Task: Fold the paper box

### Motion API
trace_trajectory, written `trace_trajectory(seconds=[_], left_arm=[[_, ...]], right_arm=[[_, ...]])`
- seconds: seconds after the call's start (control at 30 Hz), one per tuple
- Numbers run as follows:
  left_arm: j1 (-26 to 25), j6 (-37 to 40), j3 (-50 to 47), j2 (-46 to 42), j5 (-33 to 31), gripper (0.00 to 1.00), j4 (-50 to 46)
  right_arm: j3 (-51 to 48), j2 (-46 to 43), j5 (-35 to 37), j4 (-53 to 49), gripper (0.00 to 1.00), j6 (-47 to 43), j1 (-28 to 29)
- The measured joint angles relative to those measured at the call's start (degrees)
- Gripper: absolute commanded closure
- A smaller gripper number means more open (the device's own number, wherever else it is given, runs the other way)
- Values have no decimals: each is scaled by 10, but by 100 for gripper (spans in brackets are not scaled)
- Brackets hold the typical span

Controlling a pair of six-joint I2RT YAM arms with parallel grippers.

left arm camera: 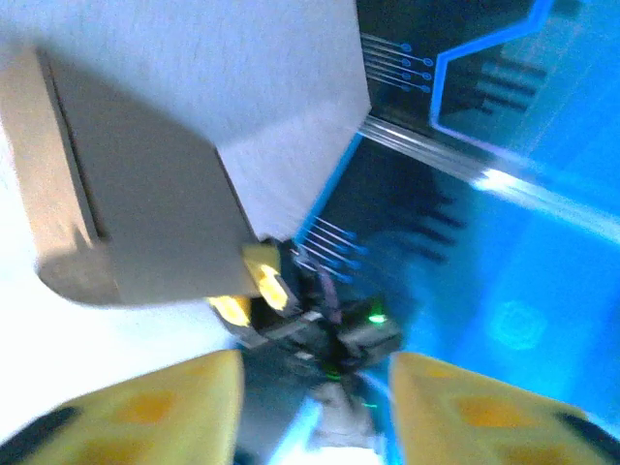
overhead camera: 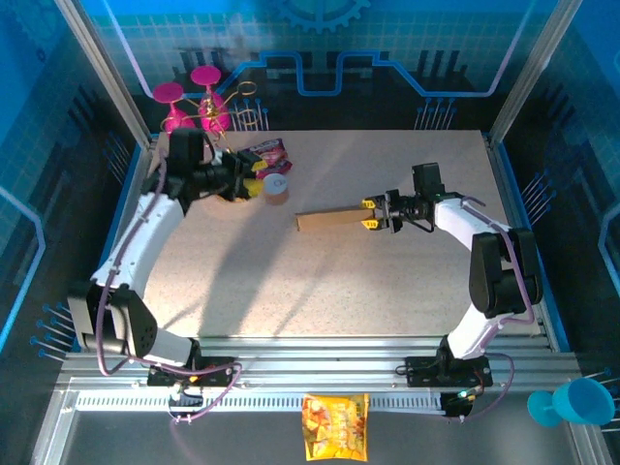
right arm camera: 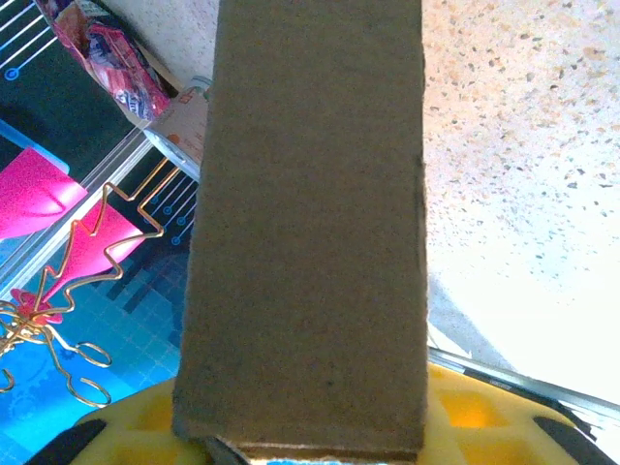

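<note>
**Closed box held at one end by the right gripper**

The box [overhead camera: 329, 221] appears as a flat, closed brown slab lying lengthwise left to right over the middle of the table [overhead camera: 387, 300]. The right gripper [overhead camera: 369, 215] is clamped on its right end. In the right wrist view the box [right arm camera: 310, 223] runs straight out from between the yellow fingers [right arm camera: 475, 407]. Whether its underside touches the table cannot be told.

The left gripper [overhead camera: 257, 184] is at the far left, well apart from the box and pointing toward it. Its fingers [left arm camera: 145, 407] stand apart with nothing between them, and through the gap the left wrist view shows the right arm.

A pink packet [overhead camera: 268, 150] and a small brown cylinder [overhead camera: 277, 190] lie just beside the left gripper. Pink glasses [overhead camera: 184, 97] stand at the far left corner. A yellow packet [overhead camera: 335, 426] lies on the near rail.
</note>
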Motion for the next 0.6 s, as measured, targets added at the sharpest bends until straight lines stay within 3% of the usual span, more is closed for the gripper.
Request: trace_trajectory(seconds=[0.13,0.3,0.43,0.6], left_arm=[[-38,243,75,8,-109,69,-137],[-134,470,65,17,-230,67,-199],[-189,590,17,15,-282,62,-178],[-212,677,12,40,-318,55,-145]], right_arm=[[20,3,4,-34,70,0,-10],[48,21,-1,-66,71,-5,-21],[69,35,-5,-87,72,-11,-24],[92,49,-9,-112,73,-19,-27]])
